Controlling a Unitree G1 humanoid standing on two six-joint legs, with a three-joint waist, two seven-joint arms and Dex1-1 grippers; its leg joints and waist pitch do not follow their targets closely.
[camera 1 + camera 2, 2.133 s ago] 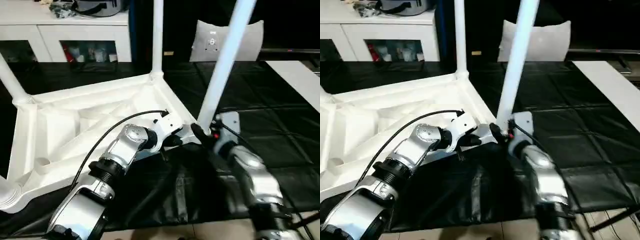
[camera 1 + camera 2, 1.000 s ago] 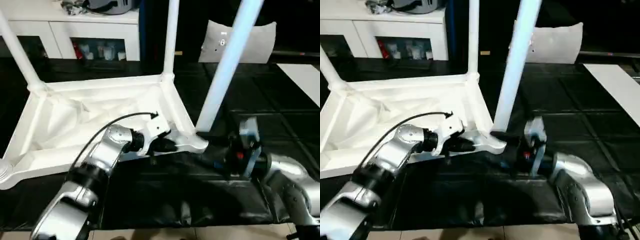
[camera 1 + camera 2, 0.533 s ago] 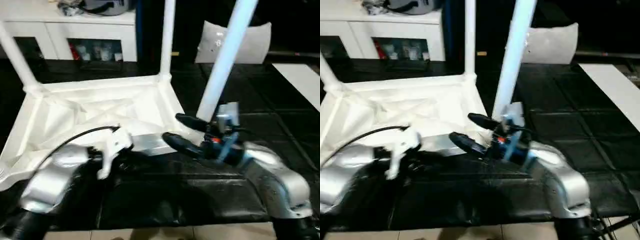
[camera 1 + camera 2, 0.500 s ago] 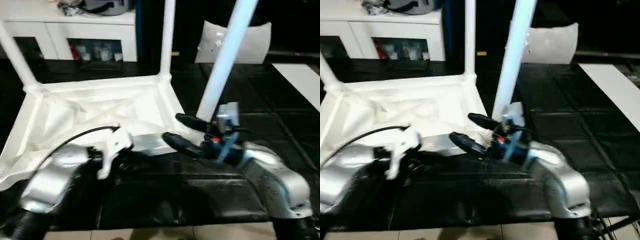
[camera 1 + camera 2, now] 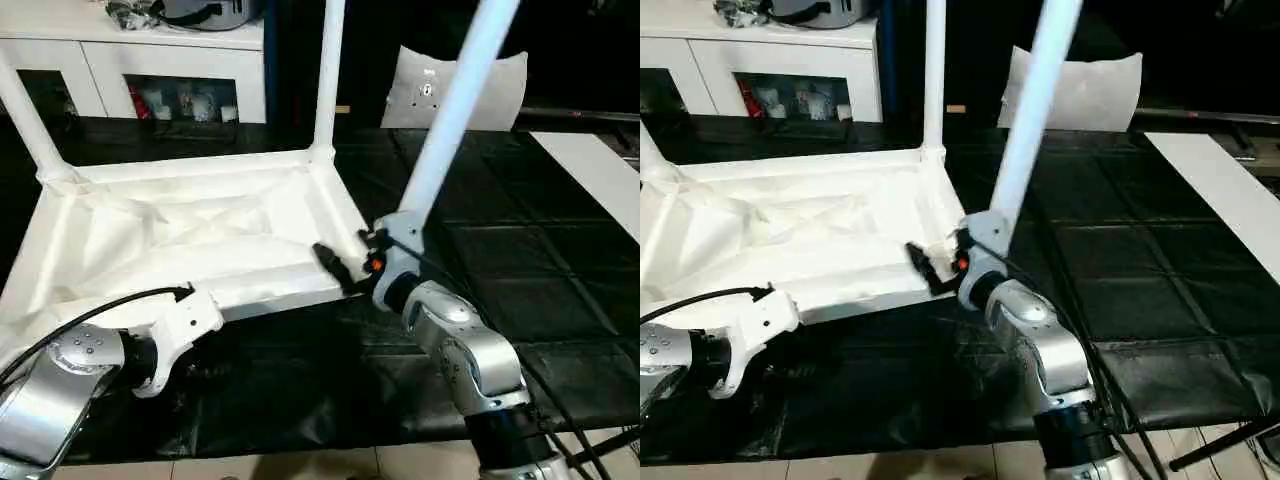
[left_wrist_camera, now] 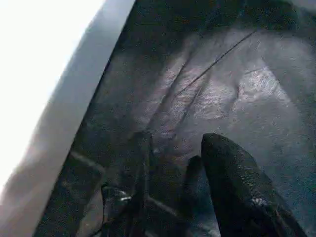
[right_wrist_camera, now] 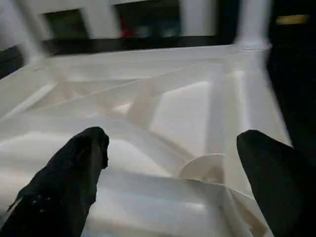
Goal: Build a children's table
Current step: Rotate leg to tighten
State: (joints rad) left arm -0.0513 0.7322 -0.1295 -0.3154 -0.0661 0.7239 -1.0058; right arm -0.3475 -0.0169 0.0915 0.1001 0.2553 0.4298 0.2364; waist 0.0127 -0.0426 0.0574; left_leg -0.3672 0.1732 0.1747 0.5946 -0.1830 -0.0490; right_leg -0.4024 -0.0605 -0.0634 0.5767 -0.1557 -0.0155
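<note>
The table (image 5: pixel 190 240) was laid upside down on the black tabletop (image 5: pixel 560 300). Three legs (image 5: pixel 450 110) were seen standing in its corner sockets; the fourth corner was cut off, so completion could not be judged. The right hand (image 7: pixel 173 173) was held spread wide at the near-right corner. The left hand (image 6: pixel 173 163) was parted, nothing held, just off the near edge.

Looks like a home living room: white cabinet (image 5: pixel 150 60) with glass doors holding small items, grey cushion (image 5: pixel 455 75) behind, black-covered tabletop above pale floor tiles.
</note>
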